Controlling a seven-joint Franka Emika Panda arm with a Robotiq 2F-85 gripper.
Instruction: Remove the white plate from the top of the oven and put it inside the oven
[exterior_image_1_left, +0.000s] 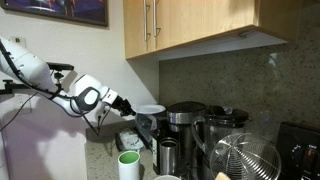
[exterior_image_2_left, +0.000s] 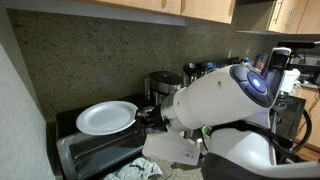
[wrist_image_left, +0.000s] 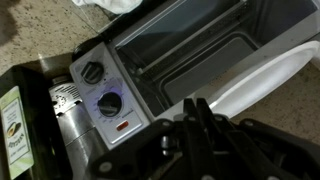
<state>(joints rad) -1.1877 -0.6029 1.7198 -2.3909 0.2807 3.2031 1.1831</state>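
Counter: speckled brown stone (wrist_image_left: 38, 30), crowded with small appliances.
Backsplash: the same dark speckled stone (exterior_image_2_left: 90, 60), running up behind the appliances in both exterior views.
Cabinets: light wooden doors with metal bar handles (exterior_image_1_left: 190, 25), hung above the counter.
Wall: plain and pale (exterior_image_2_left: 14, 120) at the counter's end; a dark framed picture (exterior_image_1_left: 60, 12) hangs high beside the cabinets.
Oven: grey and silver box (exterior_image_2_left: 90, 152) on the counter. In the wrist view the cavity is open to sight, with two knobs on the panel (wrist_image_left: 105, 95) beside it.
White plate: over the oven's top in an exterior view (exterior_image_2_left: 107, 117), slightly tilted. Cannot tell whether it touches the top.
Gripper: jaws closed narrow on the plate's near rim (exterior_image_2_left: 144, 115), seen also at (exterior_image_1_left: 134, 109) and in the wrist view (wrist_image_left: 200, 108).
Neighbours: black-and-steel coffee maker (exterior_image_1_left: 185, 122) just beside the plate; round wire-mesh thing (exterior_image_1_left: 246, 160) further along; green-and-white cup (exterior_image_1_left: 130, 165) in front.
Cloth: crumpled, pale (exterior_image_2_left: 135, 170), lying by the oven's front.
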